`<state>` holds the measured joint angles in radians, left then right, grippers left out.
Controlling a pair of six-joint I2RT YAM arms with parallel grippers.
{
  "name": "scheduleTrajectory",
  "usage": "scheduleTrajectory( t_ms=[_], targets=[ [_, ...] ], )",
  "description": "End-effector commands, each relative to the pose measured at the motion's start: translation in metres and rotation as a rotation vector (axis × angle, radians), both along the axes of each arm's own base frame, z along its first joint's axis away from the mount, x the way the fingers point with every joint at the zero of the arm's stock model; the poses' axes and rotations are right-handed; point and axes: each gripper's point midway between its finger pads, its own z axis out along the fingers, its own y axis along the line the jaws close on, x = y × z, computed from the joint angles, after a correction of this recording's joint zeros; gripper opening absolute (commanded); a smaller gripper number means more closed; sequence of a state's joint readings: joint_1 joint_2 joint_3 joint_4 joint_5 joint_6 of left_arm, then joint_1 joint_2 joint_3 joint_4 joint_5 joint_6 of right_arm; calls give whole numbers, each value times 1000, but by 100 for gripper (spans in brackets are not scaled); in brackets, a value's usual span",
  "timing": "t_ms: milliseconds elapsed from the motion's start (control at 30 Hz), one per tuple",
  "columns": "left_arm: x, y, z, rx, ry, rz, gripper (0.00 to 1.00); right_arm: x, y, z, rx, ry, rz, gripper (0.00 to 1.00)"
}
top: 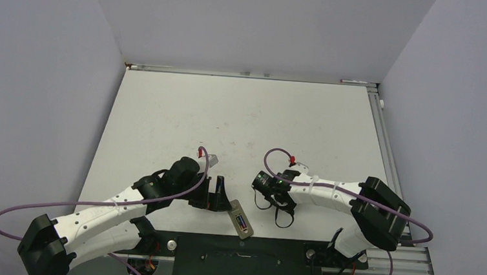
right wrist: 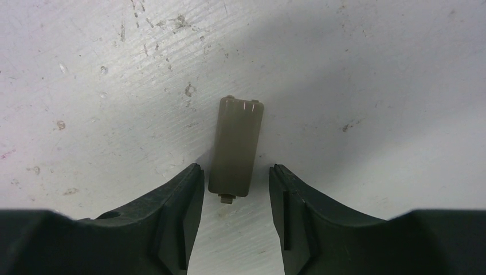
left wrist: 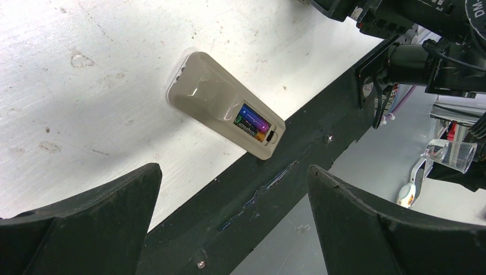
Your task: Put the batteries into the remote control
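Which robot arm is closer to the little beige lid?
Right. The right fingers straddle the lid, one on each side, not gripping yet. The left fingers gape wide near the remote, away from the lid.

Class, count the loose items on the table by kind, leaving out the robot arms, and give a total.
Remote control: 1
Batteries, in its recess: 2
Battery cover: 1
Total: 4
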<state>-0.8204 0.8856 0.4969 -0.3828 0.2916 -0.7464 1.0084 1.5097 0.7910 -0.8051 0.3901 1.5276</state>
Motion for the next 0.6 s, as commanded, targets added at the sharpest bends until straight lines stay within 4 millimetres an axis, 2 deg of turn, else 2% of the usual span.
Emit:
scheduleTrajectory(
  t_ms=[0,567],
  targets=[
    [6,-3,12,-26,-36,-3,96,3,2,-4,-7,3,-10,45],
    [7,-4,10,-24,-30,-2,96,1,6,-4,5,18,-4,38]
  ],
)
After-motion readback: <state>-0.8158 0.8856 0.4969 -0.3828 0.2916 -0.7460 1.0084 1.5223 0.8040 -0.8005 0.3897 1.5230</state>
